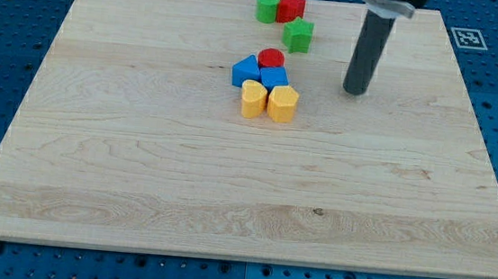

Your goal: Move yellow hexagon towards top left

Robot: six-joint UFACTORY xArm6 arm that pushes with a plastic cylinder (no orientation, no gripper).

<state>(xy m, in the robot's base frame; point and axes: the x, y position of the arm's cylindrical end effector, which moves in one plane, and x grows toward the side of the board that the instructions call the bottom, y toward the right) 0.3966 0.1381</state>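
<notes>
The yellow hexagon (283, 103) lies a little above the board's middle, touching a yellow heart-shaped block (253, 97) on its left. Just above them sit a blue block (274, 77), a blue triangle (245, 71) and a red cylinder (271, 58), all packed close. My tip (354, 91) rests on the board to the right of this cluster, clear of the hexagon by about one and a half block widths and slightly above its level. The rod rises to the view's top.
Near the top edge stand a green cylinder (267, 6), a red block (290, 6) and a green star-like block (299, 35). The wooden board (138, 166) lies on a blue perforated table; a marker tag (468, 38) sits at its top right corner.
</notes>
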